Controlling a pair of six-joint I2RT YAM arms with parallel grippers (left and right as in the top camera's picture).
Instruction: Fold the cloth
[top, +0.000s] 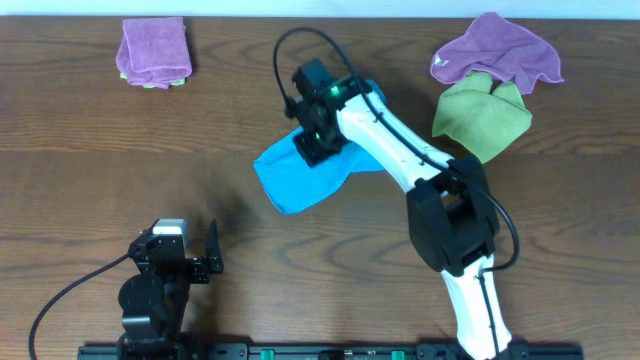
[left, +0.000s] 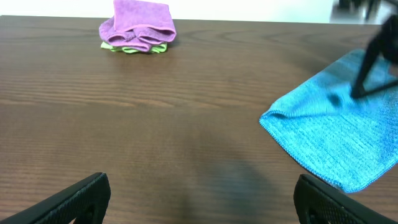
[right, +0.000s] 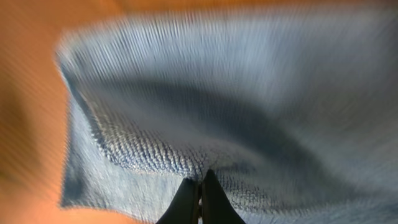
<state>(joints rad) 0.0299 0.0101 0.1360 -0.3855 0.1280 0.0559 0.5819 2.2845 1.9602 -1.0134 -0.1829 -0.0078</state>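
The sky-blue cloth (top: 300, 175) lies partly folded on the wooden table near its middle. It also shows at the right of the left wrist view (left: 336, 134) and fills the right wrist view (right: 236, 106). My right gripper (top: 318, 143) reaches over the cloth's far part, and its fingers (right: 200, 180) are shut on a pinched fold of the cloth. My left gripper (top: 195, 255) rests near the front left of the table, open and empty (left: 199, 202), well apart from the cloth.
A folded purple cloth on a yellow-green one (top: 153, 52) sits at the back left, also in the left wrist view (left: 138, 26). A crumpled purple cloth (top: 497, 52) and a yellow-green cloth (top: 482, 118) lie at the back right, close to the right arm.
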